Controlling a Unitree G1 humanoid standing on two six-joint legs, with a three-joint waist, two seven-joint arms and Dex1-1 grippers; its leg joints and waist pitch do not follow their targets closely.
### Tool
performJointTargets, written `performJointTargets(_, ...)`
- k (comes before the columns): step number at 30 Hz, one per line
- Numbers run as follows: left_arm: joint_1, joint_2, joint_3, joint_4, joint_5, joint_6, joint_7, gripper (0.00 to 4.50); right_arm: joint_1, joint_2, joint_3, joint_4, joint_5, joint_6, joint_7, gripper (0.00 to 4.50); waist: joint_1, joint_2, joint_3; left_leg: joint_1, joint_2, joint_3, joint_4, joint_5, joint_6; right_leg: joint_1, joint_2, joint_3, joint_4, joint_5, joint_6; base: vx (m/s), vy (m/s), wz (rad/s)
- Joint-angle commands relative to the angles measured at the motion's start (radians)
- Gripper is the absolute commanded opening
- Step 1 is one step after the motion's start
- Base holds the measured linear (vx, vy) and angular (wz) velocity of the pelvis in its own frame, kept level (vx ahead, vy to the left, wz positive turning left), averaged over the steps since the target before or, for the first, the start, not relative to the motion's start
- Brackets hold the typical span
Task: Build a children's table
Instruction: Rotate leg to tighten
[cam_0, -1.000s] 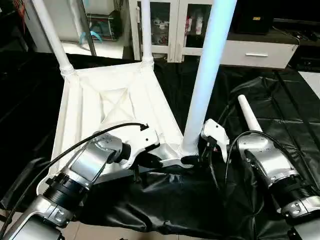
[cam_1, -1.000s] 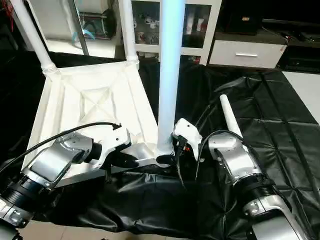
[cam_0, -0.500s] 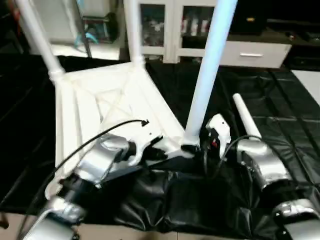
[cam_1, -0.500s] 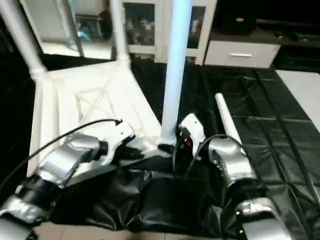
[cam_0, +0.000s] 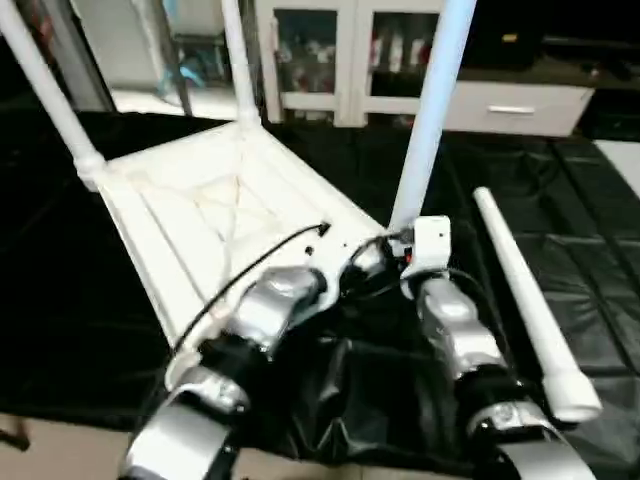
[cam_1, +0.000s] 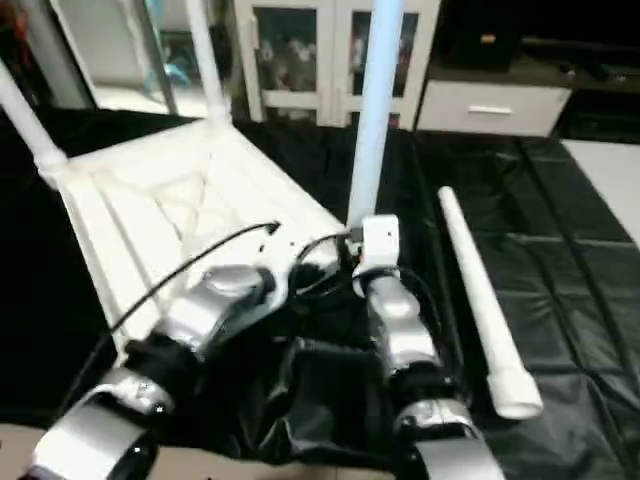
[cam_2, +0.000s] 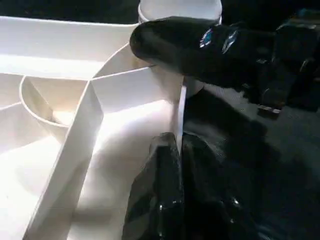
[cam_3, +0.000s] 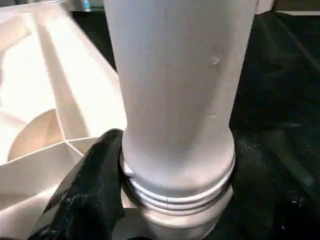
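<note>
The left silver forearm hides the near corner of the white tabletop (cam_0: 200, 215). The standing leg (cam_0: 430, 110) and the two far legs are cut off at the top edge. Things inside the far cabinet (cam_0: 330, 50) are too blurry to tell.

Tabletop (cam_0: 215, 215): white plastic, smooth w/ soft sheen, ribs moulded in. Legs same plastic; upright leg (cam_3: 175, 90) smooth, semi-matt (faint specks on the surface), ridged rings at its base. Loose leg (cam_0: 525, 300) same finish. Floor sheet (cam_0: 590, 220): black, glossy, creased, looks like plastic film. Forearms (cam_1: 395, 325): brushed silver metal. Left gripper fingers (cam_2: 165, 200): black, slightly shiny, rubber or plastic, can't tell which.
</note>
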Motion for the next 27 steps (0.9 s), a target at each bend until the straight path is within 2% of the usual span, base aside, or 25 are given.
performJointTargets(1, 0.000, 0.004, 0.100, 0.078, 0.001, -0.053, 0.218, 0.00, 0.009, 0.092, 0.081, -0.013, -0.016, -0.051, 0.035, 2.69, -0.005, -0.021, -0.048, 0.007, 0.052, -0.028, -0.085, -0.255, 0.045, 0.028, -0.055, 0.039, -0.078, -0.341, -0.176, 0.000, 0.000, 0.00)
performJointTargets(4, -0.009, 0.007, 0.102, 0.099, -0.001, -0.069, 0.220, 0.00, 0.013, 0.095, 0.085, -0.022, -0.018, -0.066, 0.049, 2.69, -0.002, -0.022, -0.051, 0.000, 0.051, -0.026, -0.082, -0.212, 0.072, 0.034, -0.058, 0.039, -0.071, -0.293, -0.190, 0.000, 0.000, 0.00)
performJointTargets(6, -0.016, 0.013, 0.103, 0.116, -0.001, -0.084, 0.219, 0.00, 0.016, 0.096, 0.080, -0.030, -0.019, -0.070, 0.047, 2.69, 0.000, -0.019, -0.050, 0.002, 0.050, -0.025, -0.082, -0.215, 0.077, 0.032, -0.059, 0.039, -0.076, -0.319, -0.185, 0.000, 0.000, 0.00)
performJointTargets(8, -0.017, 0.020, 0.100, 0.120, 0.003, -0.087, 0.207, 0.00, 0.024, 0.092, 0.074, -0.055, -0.001, -0.068, 0.067, 2.69, 0.001, -0.021, -0.047, 0.003, 0.051, -0.025, -0.084, -0.232, 0.074, 0.031, -0.060, 0.039, -0.081, -0.357, -0.176, 0.000, 0.000, 0.00)
performJointTargets(9, -0.013, 0.032, 0.089, 0.113, 0.009, -0.080, 0.172, 0.00, 0.038, 0.076, 0.074, -0.103, 0.018, -0.052, 0.100, 3.25, 0.002, -0.020, -0.047, 0.004, 0.052, -0.026, -0.085, -0.243, 0.069, 0.030, -0.059, 0.039, -0.083, -0.377, -0.170, 0.000, 0.000, 0.00)
performJointTargets(10, -0.011, 0.035, 0.086, 0.110, 0.011, -0.077, 0.162, 0.00, 0.041, 0.072, 0.075, -0.114, 0.018, -0.046, 0.106, 3.25, 0.002, -0.020, -0.046, 0.004, 0.053, -0.026, -0.086, -0.249, 0.065, 0.030, -0.059, 0.039, -0.083, -0.382, -0.164, 0.000, 0.000, 0.00)
performJointTargets(11, -0.001, 0.046, 0.076, 0.094, 0.015, -0.066, 0.132, 0.00, 0.051, 0.057, 0.079, -0.149, 0.024, -0.029, 0.135, 3.39, 0.001, -0.018, -0.045, 0.001, 0.053, -0.028, -0.088, -0.256, 0.067, 0.032, -0.059, 0.039, -0.083, -0.383, -0.158, 0.000, 0.000, 0.00)
performJointTargets(12, 0.004, 0.050, 0.073, 0.086, 0.016, -0.060, 0.119, 0.00, 0.055, 0.051, 0.082, -0.165, 0.027, -0.023, 0.150, 3.39, -0.011, -0.022, -0.045, -0.019, 0.051, -0.036, -0.093, -0.261, 0.067, 0.046, -0.059, 0.035, -0.077, -0.383, -0.138, -0.021, -0.006, -0.24)
performJointTargets(13, 0.025, 0.073, 0.052, 0.045, 0.019, -0.028, 0.064, 0.00, 0.064, 0.014, 0.088, -0.213, 0.053, 0.023, 0.225, 3.65, -0.028, -0.011, -0.044, -0.036, 0.052, -0.048, -0.101, -0.259, 0.051, 0.060, -0.061, 0.026, -0.074, -0.410, -0.117, -0.021, -0.006, -0.24)
performJointTargets(14, 0.037, 0.086, 0.041, 0.023, 0.020, -0.011, 0.033, 0.00, 0.069, -0.006, 0.091, -0.239, 0.068, 0.049, 0.266, 3.74, -0.033, -0.013, -0.046, -0.034, 0.054, -0.051, -0.102, -0.268, 0.051, 0.061, -0.059, 0.025, -0.077, -0.409, -0.111, -0.009, -0.007, -0.25)
performJointTargets(15, 0.051, 0.100, 0.031, -0.004, 0.020, 0.006, 0.002, 0.00, 0.074, -0.031, 0.095, -0.267, 0.088, 0.083, 0.317, 3.76, -0.034, -0.010, -0.048, -0.020, 0.058, -0.050, -0.097, -0.271, 0.055, 0.050, -0.059, 0.029, -0.077, -0.371, -0.133, 0.000, 0.000, 0.00)
performJointTargets(16, 0.063, 0.117, 0.020, -0.031, 0.017, 0.020, -0.036, 0.00, 0.077, -0.063, 0.100, -0.296, 0.108, 0.117, 0.376, 3.80, -0.032, -0.015, -0.048, -0.001, 0.059, -0.039, -0.088, -0.277, 0.060, 0.032, -0.057, 0.036, -0.083, -0.339, -0.171, 0.000, 0.000, 0.00)
performJointTargets(17, 0.073, 0.132, 0.009, -0.053, 0.014, 0.033, -0.070, 0.00, 0.079, -0.094, 0.110, -0.316, 0.122, 0.141, 0.433, 3.92, -0.030, -0.016, -0.047, 0.000, 0.057, -0.036, -0.085, -0.269, 0.064, 0.034, -0.057, 0.037, -0.080, -0.318, -0.191, 0.000, 0.000, 0.00)
performJointTargets(18, 0.085, 0.150, -0.005, -0.080, 0.011, 0.049, -0.109, 0.00, 0.082, -0.130, 0.121, -0.339, 0.137, 0.163, 0.498, 4.07, -0.027, -0.018, -0.049, -0.012, 0.056, -0.036, -0.086, -0.238, 0.079, 0.048, -0.057, 0.036, -0.070, -0.278, -0.210, 0.000, 0.000, 0.00)
performJointTargets(19, 0.116, 0.194, -0.041, -0.154, 0.002, 0.092, -0.204, 0.00, 0.087, -0.210, 0.140, -0.381, 0.167, 0.205, 0.623, 4.17, -0.021, -0.009, -0.049, -0.009, 0.060, -0.035, -0.085, -0.216, 0.089, 0.045, -0.059, 0.036, -0.068, -0.260, -0.222, 0.000, 0.000, 0.00)
performJointTargets(20, 0.125, 0.208, -0.052, -0.176, -0.001, 0.104, -0.232, 0.00, 0.088, -0.233, 0.144, -0.391, 0.175, 0.217, 0.657, 4.21, -0.020, -0.011, -0.051, -0.010, 0.061, -0.037, -0.083, -0.202, 0.093, 0.049, -0.058, 0.035, -0.064, -0.235, -0.230, 0.000, 0.000, 0.00)
performJointTargets(21, 0.125, 0.208, -0.052, -0.176, -0.001, 0.104, -0.232, 0.00, 0.088, -0.233, 0.144, -0.391, 0.175, 0.217, 0.657, 4.37, -0.021, -0.011, -0.050, -0.012, 0.061, -0.034, -0.082, -0.173, 0.102, 0.047, -0.057, 0.036, -0.060, -0.194, -0.245, 0.000, 0.000, 0.00)
performJointTargets(22, 0.141, 0.243, -0.081, -0.220, -0.005, 0.120, -0.292, 0.00, 0.092, -0.291, 0.159, -0.406, 0.169, 0.223, 0.738, 4.37, -0.019, -0.012, -0.051, -0.007, 0.060, -0.033, -0.079, -0.164, 0.098, 0.047, -0.056, 0.034, -0.057, -0.178, -0.258, 0.000, 0.000, 0.00)
performJointTargets(25, 0.165, 0.304, -0.133, -0.296, -0.020, 0.158, -0.392, 0.00, 0.098, -0.402, 0.184, -0.418, 0.158, 0.241, 0.890, 4.45, -0.016, -0.013, -0.049, -0.007, 0.061, -0.030, -0.077, -0.165, 0.103, 0.047, -0.057, 0.036, -0.055, -0.177, -0.275, 0.000, 0.000, 0.00)
performJointTargets(26, 0.170, 0.318, -0.147, -0.314, -0.023, 0.163, -0.416, 0.00, 0.098, -0.427, 0.190, -0.419, 0.160, 0.251, 0.926, 4.45, -0.014, -0.018, -0.050, -0.007, 0.062, -0.031, -0.077, -0.165, 0.105, 0.048, -0.058, 0.035, -0.055, -0.180, -0.276, 0.000, 0.000, 0.00)
performJointTargets(27, 0.175, 0.336, -0.165, -0.335, -0.024, 0.164, -0.449, 0.00, 0.098, -0.457, 0.200, -0.419, 0.162, 0.261, 0.970, 4.45, -0.008, -0.016, -0.049, -0.004, 0.063, -0.030, -0.077, -0.162, 0.105, 0.047, -0.058, 0.036, -0.054, -0.188, -0.276, 0.000, 0.000, 0.00)
